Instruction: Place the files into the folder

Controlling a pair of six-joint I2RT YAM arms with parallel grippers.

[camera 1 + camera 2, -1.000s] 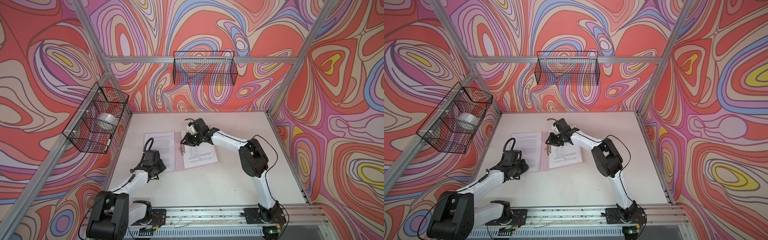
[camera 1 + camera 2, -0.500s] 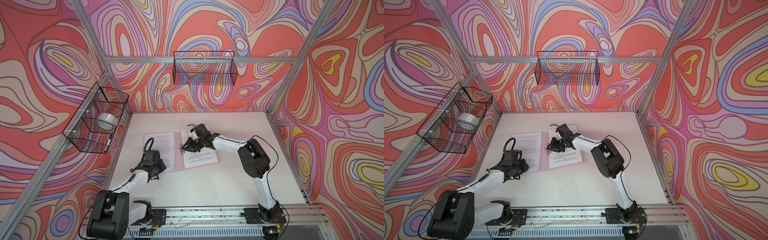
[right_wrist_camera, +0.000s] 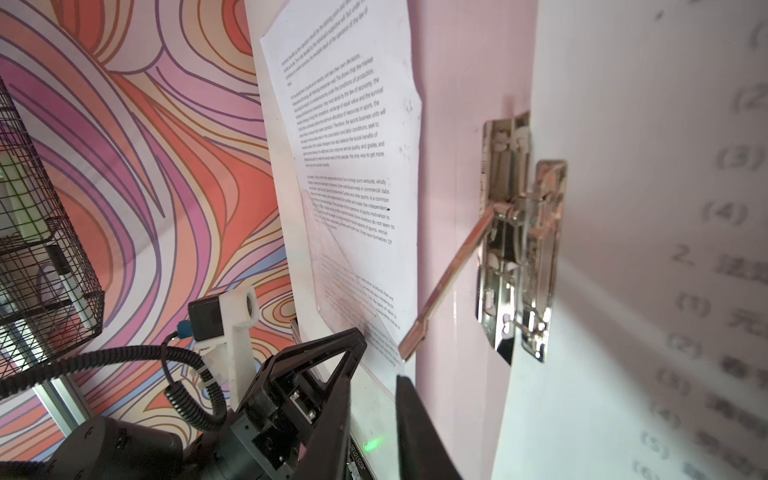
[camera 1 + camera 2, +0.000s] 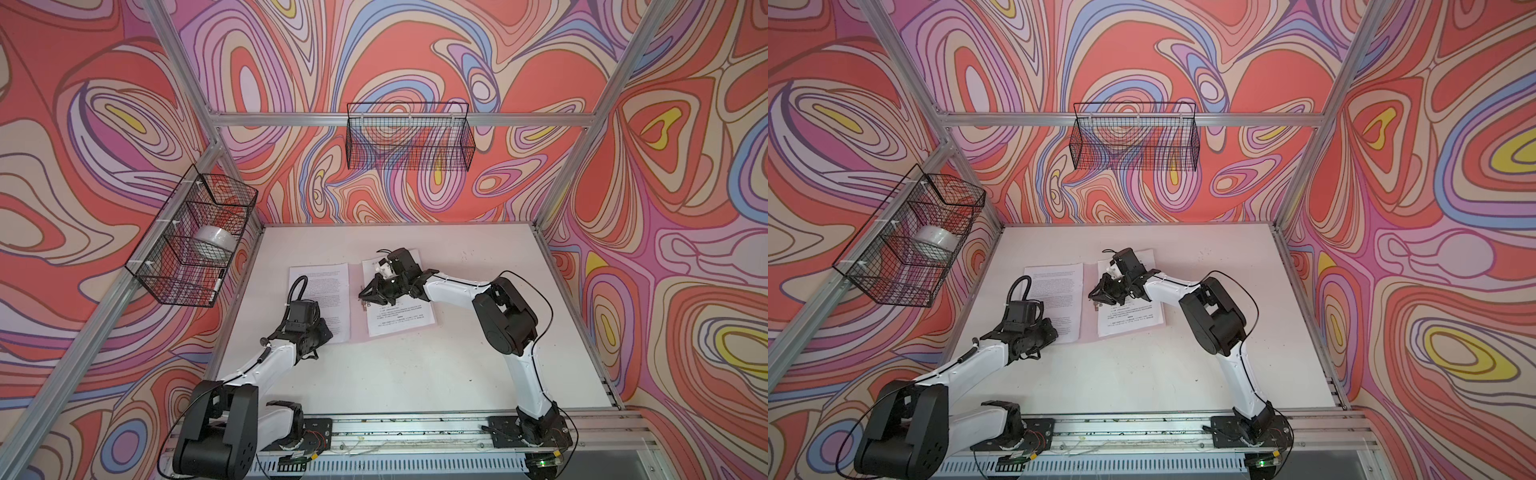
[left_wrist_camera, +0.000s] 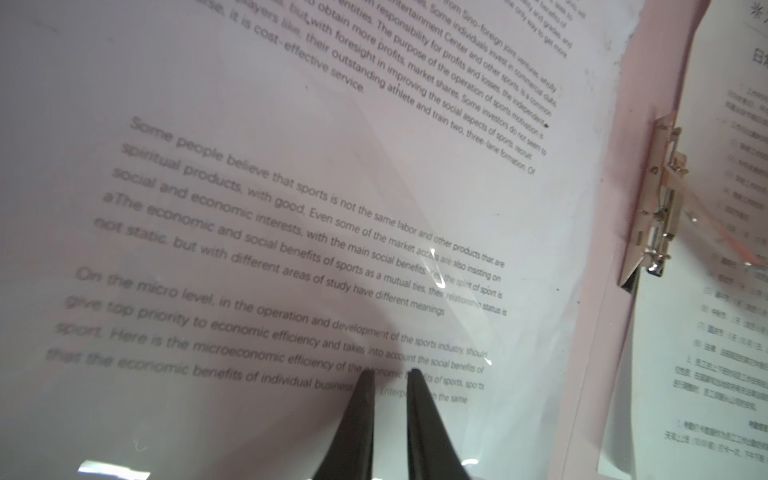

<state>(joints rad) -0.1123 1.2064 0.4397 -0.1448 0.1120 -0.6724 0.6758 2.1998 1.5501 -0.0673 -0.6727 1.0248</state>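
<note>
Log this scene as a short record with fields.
folder: pink, open flat on the table
left sheet: on the folder's left half
right sheet: on the right half, edge at the clip
lever: raised off the clip
left gripper: tips on the left sheet, jaws a narrow gap apart
right gripper: open, beside the lever's tip

Left arm (image 4: 274, 359): extends low and forward from its base, with the wrist pitched down. Left end effector (image 5: 390, 374): fingertips (image 5: 365, 384) point downward, jaws a narrow gap apart, nothing between them.

Right arm (image 4: 453, 289): elbow raised, forearm reaching across toward the middle in both top views. Right end effector (image 4: 365, 296): angled downward, jaws slightly parted, nothing gripped. The two end effectors stand well apart.
</note>
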